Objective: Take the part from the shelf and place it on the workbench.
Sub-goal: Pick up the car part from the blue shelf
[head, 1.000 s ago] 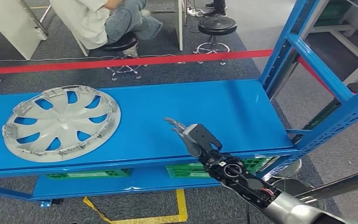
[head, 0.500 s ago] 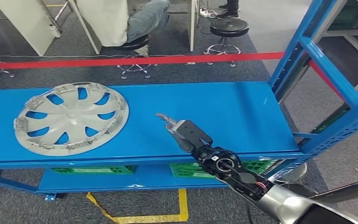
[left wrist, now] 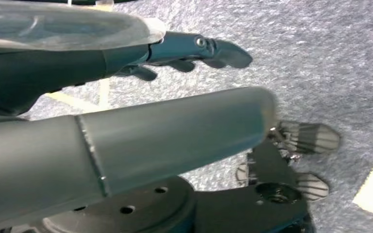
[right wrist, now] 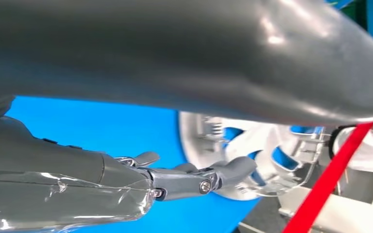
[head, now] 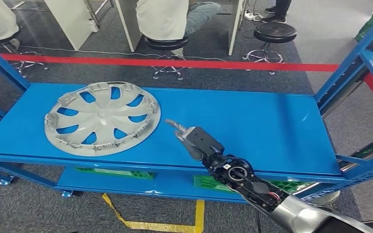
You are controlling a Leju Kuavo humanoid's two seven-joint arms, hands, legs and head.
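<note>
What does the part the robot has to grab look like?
Find the long blue metal shelf and look toward its left end. Lying flat there is a round silver-grey plastic wheel cover with curved spokes and blue showing through the gaps. Nothing else rests on that shelf.

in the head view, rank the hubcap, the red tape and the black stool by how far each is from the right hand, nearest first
1. Hubcap: on the blue shelf, just to the left of the right hand, not touching it.
2. Red tape: strung above the carpet beyond the shelf's far edge.
3. Black stool: past the tape, toward the top right.
</note>
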